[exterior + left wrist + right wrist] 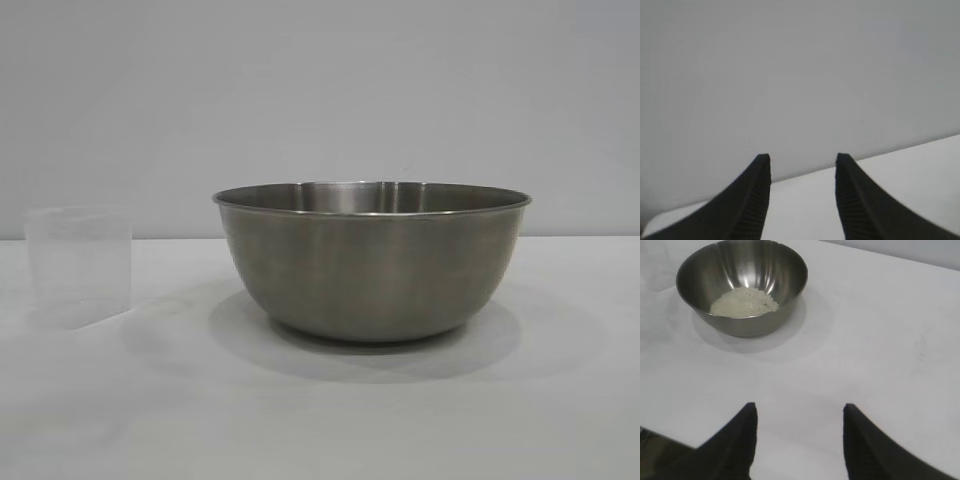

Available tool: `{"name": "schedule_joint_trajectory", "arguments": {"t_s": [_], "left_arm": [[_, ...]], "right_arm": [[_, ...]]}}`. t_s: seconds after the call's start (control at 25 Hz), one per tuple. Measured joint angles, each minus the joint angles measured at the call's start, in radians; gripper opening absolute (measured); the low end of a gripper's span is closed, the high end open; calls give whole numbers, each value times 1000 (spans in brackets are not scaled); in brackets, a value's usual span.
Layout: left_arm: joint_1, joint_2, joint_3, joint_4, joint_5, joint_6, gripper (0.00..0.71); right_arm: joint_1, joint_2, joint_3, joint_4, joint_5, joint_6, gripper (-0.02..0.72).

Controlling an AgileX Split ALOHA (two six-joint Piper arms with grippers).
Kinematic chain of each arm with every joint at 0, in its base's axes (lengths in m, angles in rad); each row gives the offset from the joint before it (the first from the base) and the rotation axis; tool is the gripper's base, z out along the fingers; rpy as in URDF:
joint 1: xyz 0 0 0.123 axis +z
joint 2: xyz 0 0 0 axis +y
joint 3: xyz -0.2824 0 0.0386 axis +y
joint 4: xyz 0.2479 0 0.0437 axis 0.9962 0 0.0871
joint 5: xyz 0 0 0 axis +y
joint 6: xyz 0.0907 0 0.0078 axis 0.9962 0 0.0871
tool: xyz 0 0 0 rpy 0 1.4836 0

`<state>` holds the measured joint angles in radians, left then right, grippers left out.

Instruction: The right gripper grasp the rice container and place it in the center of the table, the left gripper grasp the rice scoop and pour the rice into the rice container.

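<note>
Neither gripper shows in the exterior view: one rice container (372, 262) stands mid-table (320, 420), one empty rice scoop (78, 265) apart at its left. Left wrist: left gripper (802, 165) parted, holding nothing, facing wall. Right wrist: right gripper (800, 412) parted, empty, well short of the container, revealing one mound of rice (743, 302) inside.

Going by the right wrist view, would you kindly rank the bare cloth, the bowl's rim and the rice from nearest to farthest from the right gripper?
1. Bare white cloth, directly beyond the open right gripper.
2. Near rim of the steel bowl, farther off.
3. Rice, inside the bowl, farthest.
</note>
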<state>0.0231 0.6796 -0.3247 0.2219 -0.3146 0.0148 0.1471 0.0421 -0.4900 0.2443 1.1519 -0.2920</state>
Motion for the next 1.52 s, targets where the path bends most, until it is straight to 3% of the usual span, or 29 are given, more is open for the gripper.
{"name": "schedule_joint_trajectory", "arguments": {"t_s": [0.44, 0.88, 1.0, 1.52], "left_arm": [[0, -470, -33, -41, 708, -50, 261], [0, -576, -206, -239, 1298, 82, 261], [0, -592, -206, -270, 1387, 86, 261], [0, -697, -166, -260, 1433, 74, 261]], "right_arm": [[0, 0, 0, 0, 0, 0, 379], [0, 0, 0, 0, 0, 0, 379], [0, 0, 0, 0, 0, 0, 379], [0, 0, 0, 2, 0, 0, 379]]}}
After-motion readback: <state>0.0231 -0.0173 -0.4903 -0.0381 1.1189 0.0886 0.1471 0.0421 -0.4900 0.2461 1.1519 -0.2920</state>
